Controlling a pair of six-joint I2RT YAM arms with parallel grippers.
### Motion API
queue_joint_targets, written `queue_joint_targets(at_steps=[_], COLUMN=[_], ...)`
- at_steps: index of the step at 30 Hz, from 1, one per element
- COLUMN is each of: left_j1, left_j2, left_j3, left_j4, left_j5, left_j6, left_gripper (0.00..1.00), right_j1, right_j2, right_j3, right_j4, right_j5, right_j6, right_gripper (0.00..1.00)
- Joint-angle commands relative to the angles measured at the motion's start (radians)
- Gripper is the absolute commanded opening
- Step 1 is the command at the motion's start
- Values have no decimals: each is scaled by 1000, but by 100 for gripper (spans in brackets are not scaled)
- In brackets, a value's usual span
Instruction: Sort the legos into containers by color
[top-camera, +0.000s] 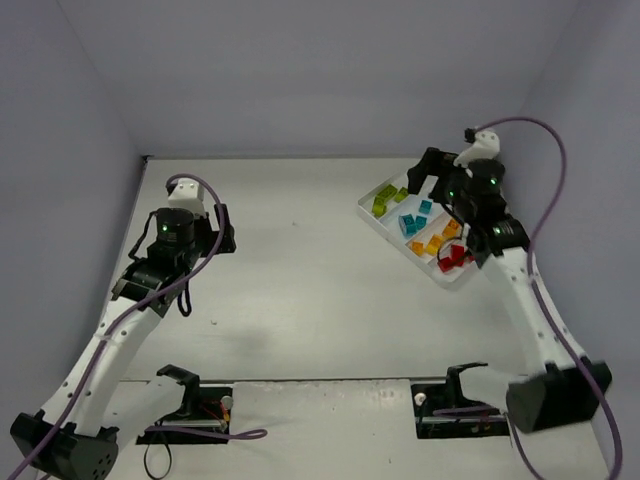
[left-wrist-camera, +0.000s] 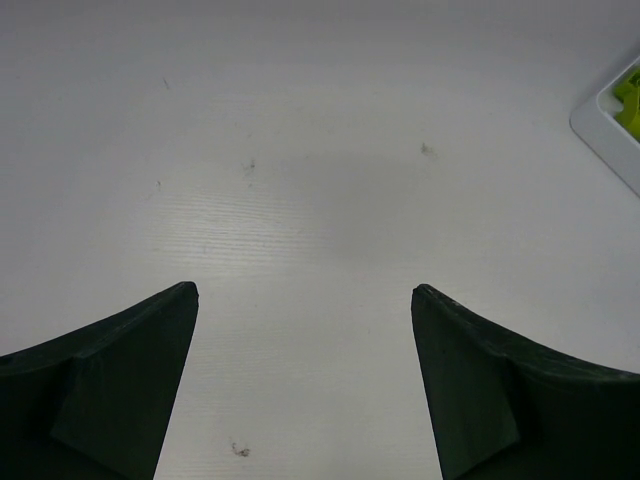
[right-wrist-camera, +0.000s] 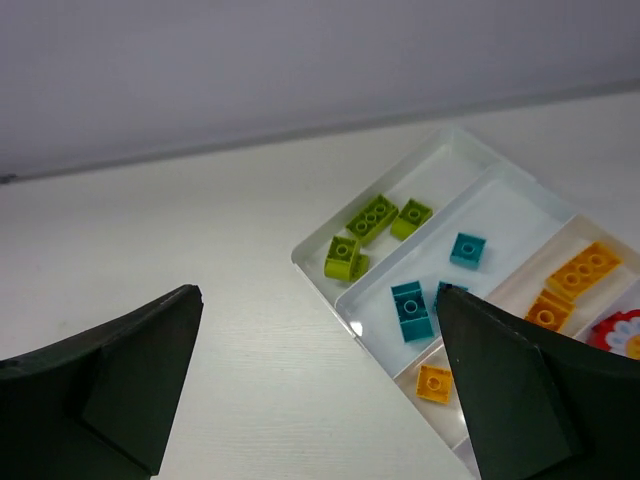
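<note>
You are holding left gripper (left-wrist-camera: 305, 292) and right gripper (right-wrist-camera: 320, 295) wide, empty: legos (right-wrist-camera: 372, 218) are apparently lying colour-sorted in the tray (right-wrist-camera: 500, 215).

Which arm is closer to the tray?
The right. The right gripper hangs at the edge of the tray; the left gripper is far off across the table.

The left arm's dark green pincer (left-wrist-camera: 305, 290) stands spread wide above the matte white table (left-wrist-camera: 300, 150), which shows bare between its fingers. Well up and right of the pincer, a rounded corner of the shallow white plastic tray (left-wrist-camera: 602, 128) enters view, holding a lime green plastic brick (left-wrist-camera: 630, 98).
</note>
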Motion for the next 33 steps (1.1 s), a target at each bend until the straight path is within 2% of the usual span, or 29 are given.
queue_joint_targets(at_steps=[1,8,9,15,22,33], left_j1=[11,15,16,16,18,18], left_j2=[-51,-162,-198,-269,-338,-323], left_j3=[6,-60,-83,-112,-155,-169], left_j4=[28,32,36,14,-13,-33], left_j5=[-31,-52,-51,-45,-37,-37], left_j6=[-4,2,2,2,-18,-13], left_gripper=[81,81,81,81,81,81], right_j1=[2,2,2,4,5,7], right_j2=[-206,-547,-635,-812,-911,-964], right_j3=[-81,-250,-288,-342,-397,-437], right_j4=[-59,-172,-192,-226,-228,-229], right_j5=[73,85,87,56,59,64], right_j6=[-17,35,32,38,46,61], right_gripper=[100,100,100,100,100,100])
